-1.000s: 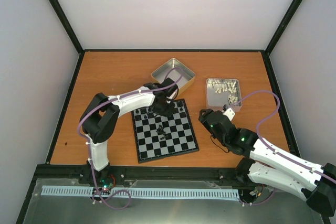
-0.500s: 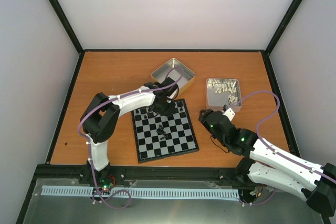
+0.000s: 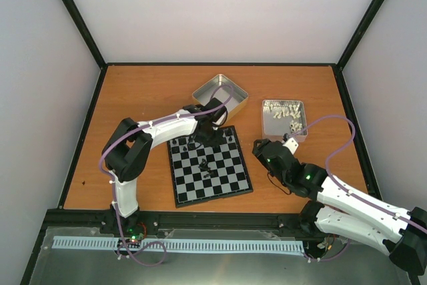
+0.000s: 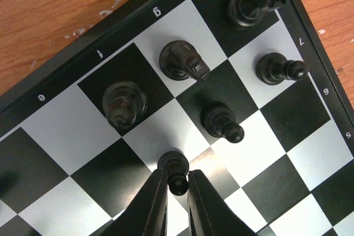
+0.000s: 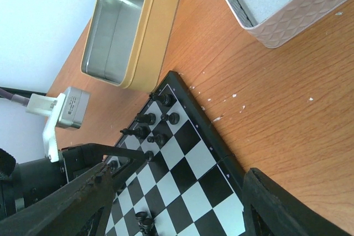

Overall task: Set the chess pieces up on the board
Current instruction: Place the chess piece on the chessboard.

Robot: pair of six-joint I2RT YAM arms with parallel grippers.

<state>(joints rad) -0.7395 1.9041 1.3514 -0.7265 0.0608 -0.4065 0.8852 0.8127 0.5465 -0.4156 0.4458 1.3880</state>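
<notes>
**Black pawn pinched over a second-row square of the chessboard**

Left pincer, bottom centre of the left wrist view: fingers pressed in on the round head of a black pawn. Gripped from above, probably so that the base meets the square flat. Pawn upright on or just over a light square; contact not certain from this angle.

Further up the same frame, five more black chess pieces standing in two rows. Bishop, knight and rook along the lettered edge, two pawns one row in. Held pawn in line with those two, so most likely next in the pawn row.

Board just below centre of the top view, resting on the orange table, with the left arm reaching over its upper edge. A few dark figures near its middle, apparently still to be sorted.

Right pincer spread wide with nothing between the fingers. Just right of the board in the top view, off the squares, seemingly parked out of the way.

Above the board, an empty gold-sided tin; to its right, a silvery tin holding pale pieces.
</notes>
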